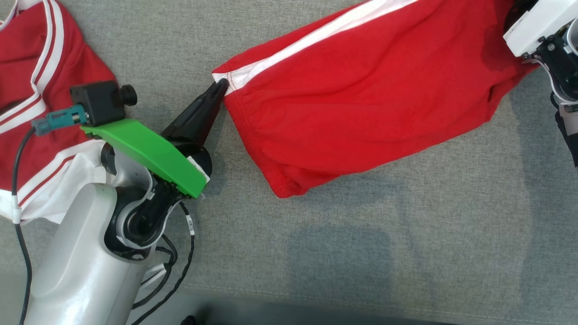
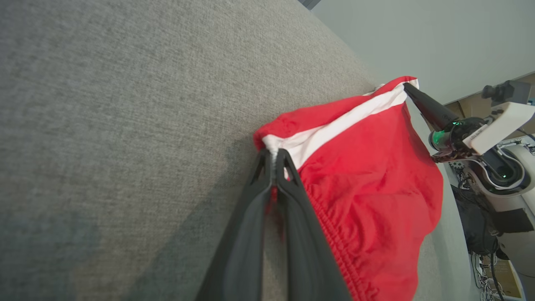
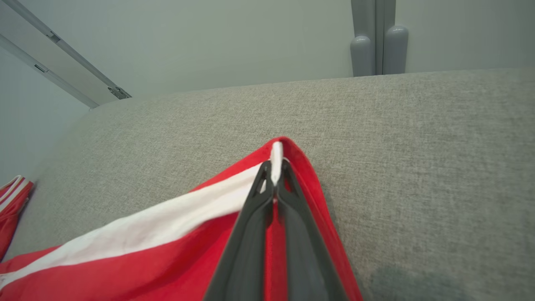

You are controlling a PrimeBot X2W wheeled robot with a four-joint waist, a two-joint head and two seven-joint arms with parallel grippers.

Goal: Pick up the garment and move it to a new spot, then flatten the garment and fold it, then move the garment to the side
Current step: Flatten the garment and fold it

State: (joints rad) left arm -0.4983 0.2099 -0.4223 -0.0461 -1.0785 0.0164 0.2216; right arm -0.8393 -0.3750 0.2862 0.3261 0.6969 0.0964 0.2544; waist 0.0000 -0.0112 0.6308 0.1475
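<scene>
Red garment (image 1: 361,90), corners pinched by left gripper (image 1: 220,86) & right gripper (image 3: 274,172)

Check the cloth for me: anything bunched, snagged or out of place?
Nothing damaged. The red shorts are pinched at both white-striped corners by the left hand and right hand, but their body is wrinkled, not flat. A second red-and-white garment lies crumpled by the left arm.

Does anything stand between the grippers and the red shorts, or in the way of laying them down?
Nothing visible: the left gripper and right gripper are each shut on a striped corner of the shorts. The other garment lies apart, off to the left on the cushion.
</scene>
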